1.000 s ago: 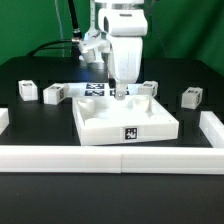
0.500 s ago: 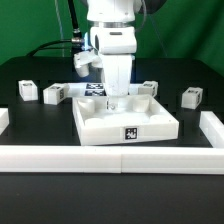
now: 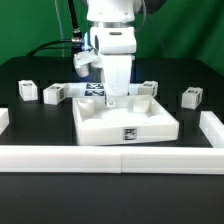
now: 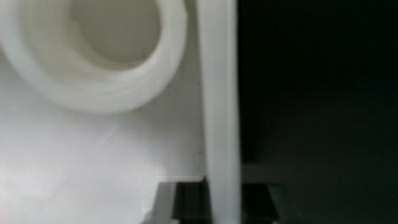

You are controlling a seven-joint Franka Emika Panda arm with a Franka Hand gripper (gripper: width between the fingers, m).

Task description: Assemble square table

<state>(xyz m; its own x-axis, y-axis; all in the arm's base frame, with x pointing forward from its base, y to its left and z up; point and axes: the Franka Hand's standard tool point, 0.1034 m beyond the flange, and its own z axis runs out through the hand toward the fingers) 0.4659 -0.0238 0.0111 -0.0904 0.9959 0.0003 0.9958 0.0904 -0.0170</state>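
Note:
The white square table top (image 3: 100,125) lies in the middle of the black table, rim up, with a black-and-white tag (image 3: 130,133) on its near side. My gripper (image 3: 117,97) is down on its far rim. In the wrist view the rim wall (image 4: 215,90) runs between my dark fingers (image 4: 185,204), which sit against it on both sides, so my gripper (image 4: 222,205) is shut on the rim. A round socket (image 4: 107,50) in the tray floor shows beside it. Leg blocks (image 3: 27,90) (image 3: 54,94) (image 3: 190,97) lie loose on the table.
Another tagged block (image 3: 147,89) sits just behind the top's far right corner. The marker board (image 3: 93,90) lies behind the top. A long white rail (image 3: 110,158) runs along the front, with rails at the exterior view's left (image 3: 3,120) and right (image 3: 212,128).
Since a second ago the arm has shifted a little to the exterior view's left, turned its wrist and come down onto the far rim. It has held still for the last half second.

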